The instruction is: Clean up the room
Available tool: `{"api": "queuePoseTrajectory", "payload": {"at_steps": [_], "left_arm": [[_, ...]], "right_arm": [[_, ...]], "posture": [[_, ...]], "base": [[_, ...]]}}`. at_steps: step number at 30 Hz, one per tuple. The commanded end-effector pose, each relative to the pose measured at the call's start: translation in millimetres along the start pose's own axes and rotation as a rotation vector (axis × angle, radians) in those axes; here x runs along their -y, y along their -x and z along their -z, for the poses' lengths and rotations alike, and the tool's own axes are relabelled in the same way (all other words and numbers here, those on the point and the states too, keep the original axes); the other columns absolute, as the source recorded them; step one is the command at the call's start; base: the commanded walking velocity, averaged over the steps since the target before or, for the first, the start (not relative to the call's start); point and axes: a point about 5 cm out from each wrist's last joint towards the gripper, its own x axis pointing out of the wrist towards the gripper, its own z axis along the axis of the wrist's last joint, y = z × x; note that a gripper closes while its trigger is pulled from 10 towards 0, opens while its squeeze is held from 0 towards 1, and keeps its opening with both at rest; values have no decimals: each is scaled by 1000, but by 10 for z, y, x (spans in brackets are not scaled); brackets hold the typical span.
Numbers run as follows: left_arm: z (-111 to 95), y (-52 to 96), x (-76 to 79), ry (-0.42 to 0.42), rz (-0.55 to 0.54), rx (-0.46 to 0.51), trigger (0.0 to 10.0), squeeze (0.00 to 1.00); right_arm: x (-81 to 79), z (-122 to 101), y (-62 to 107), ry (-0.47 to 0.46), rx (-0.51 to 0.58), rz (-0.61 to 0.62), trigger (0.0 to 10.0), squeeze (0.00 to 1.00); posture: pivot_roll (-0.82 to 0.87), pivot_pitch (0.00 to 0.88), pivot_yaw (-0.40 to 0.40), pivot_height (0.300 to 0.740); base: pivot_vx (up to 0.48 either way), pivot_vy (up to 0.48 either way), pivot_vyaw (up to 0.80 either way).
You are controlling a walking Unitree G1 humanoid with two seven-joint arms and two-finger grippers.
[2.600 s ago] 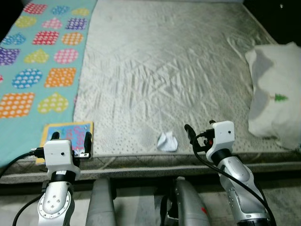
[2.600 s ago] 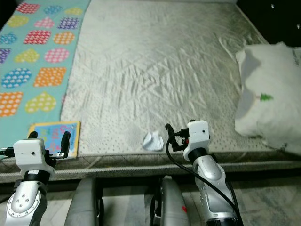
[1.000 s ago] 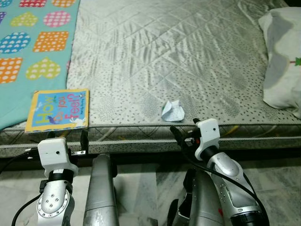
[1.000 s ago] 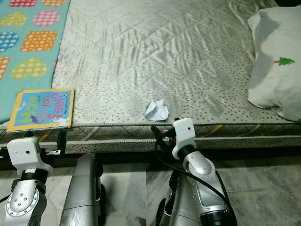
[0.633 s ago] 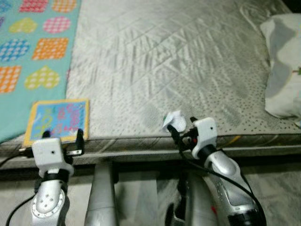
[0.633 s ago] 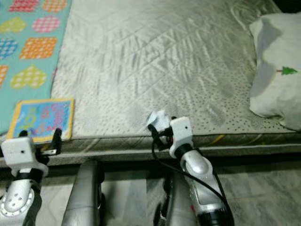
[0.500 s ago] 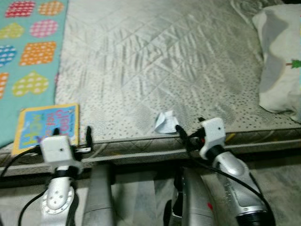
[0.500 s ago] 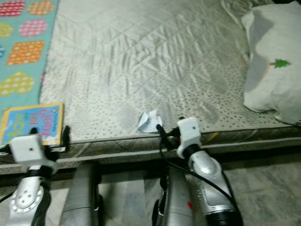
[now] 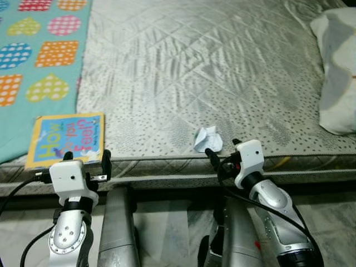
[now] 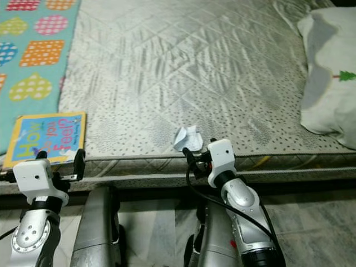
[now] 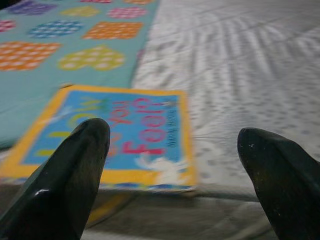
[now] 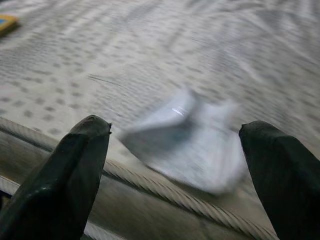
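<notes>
Right wrist view: crumpled paper (image 12: 187, 137) near the bed (image 9: 222, 67) edge, framed by the spread right end effector (image 12: 180, 170), probably light, soft and crushable, best pinched across its bunched middle; left end effector (image 11: 175, 175) spread before a book (image 11: 115, 135).

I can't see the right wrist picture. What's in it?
A blurry crumpled white paper lies near the edge of a grey dotted mattress, straight ahead between the right gripper's two open black fingers.
</notes>
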Motion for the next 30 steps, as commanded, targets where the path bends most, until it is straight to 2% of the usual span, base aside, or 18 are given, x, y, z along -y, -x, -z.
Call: {"api": "queuePoseTrajectory", "payload": {"at_steps": [1,9,13,16,22,30], "left_arm": [[35,27,-15,-6,1,-23,10000,0],[12,21,3,-22,12,-17,10000,0],[-51,70,-59,-49,10,-7,10000,0],[-59,105,-110,-63,2,-11,10000,0],[-60,155,-127,-68,-4,-22,10000,0],[-62,157,-68,-69,27,-32,10000,0]], "right_arm": [[6,63,27,-14,-23,-3,10000,0],[-83,97,-111,-22,-48,-31,10000,0],[-185,96,-323,-8,-69,-21,10000,0],[-213,66,-396,4,-64,-16,10000,0],[-176,69,-470,14,-73,23,10000,0],[-127,136,-500,97,-112,105,10000,0]], "posture": [[118,280,-44,528],[157,277,-41,528],[191,278,-38,528],[231,281,-35,528],[240,284,-27,528],[243,283,-13,528]], "base": [[0,0,0],[0,0,0],[0,0,0],[0,0,0],[0,0,0],[0,0,0]]}}
